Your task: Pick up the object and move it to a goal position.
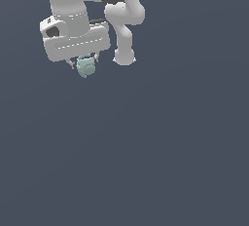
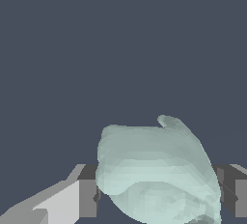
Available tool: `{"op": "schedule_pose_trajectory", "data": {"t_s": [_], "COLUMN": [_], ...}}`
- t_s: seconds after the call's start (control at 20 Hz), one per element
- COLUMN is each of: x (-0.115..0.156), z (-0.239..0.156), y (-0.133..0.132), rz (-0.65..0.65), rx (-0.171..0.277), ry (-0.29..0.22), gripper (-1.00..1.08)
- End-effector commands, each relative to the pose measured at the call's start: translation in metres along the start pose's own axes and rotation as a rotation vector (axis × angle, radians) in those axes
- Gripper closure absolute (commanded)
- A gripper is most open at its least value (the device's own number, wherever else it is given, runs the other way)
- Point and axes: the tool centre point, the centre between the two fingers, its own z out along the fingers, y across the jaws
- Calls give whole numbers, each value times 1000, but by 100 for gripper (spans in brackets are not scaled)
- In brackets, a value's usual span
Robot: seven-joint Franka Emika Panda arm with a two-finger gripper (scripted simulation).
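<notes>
Holding the blob (image 1: 86,66) between its fingers (image 2: 87,196), the claw (image 1: 85,64) pinches it from both sides. I judge the lumpy surface gives little contact, so a quick move can make it slip out and fall.

Flat, even, shadowless simulator lighting; dim slate backdrop, slightly soft low-resolution renders, no glare.

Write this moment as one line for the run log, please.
phase: carry | gripper: shut on blob | blob: between fingers, sticks out past their tips | goal: not visible
</notes>
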Motion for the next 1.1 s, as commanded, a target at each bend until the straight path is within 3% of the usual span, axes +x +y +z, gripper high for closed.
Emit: {"op": "schedule_pose_trajectory", "data": {"t_s": [0.0, 0.55, 1.05], "x": [-3, -13, -16], "z": [-26, -127, -171], "y": [4, 21, 31], "rz": [0, 0, 0], "rx": [1, 0, 0], "ry": [-1, -2, -2], "gripper": [108, 108, 108]}}
